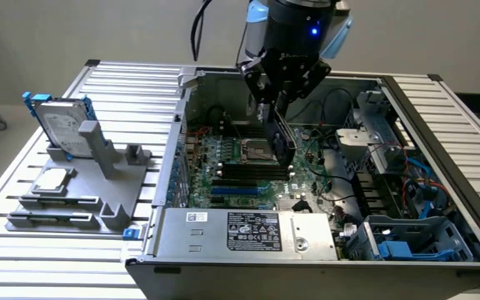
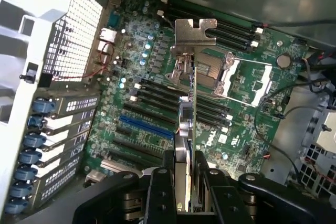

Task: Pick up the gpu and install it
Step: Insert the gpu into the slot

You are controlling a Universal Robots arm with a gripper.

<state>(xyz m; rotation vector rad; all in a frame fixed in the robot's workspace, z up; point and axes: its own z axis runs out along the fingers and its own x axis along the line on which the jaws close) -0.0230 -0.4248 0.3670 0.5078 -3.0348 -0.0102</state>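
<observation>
The end effector (image 1: 276, 99), half closed, clamps the gpu (image 1: 279, 139) edge-on above the motherboard (image 1: 223, 164).

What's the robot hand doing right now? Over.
Hand shut on gpu. Gpu upright over motherboard, inside computer case. Nothing seen between them.

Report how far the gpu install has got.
Done: the gpu is picked up and brought inside the open case. In hand: the jaws grip it edge-down over the motherboard. Left: seating it; it does not look set in any slot yet.
</observation>
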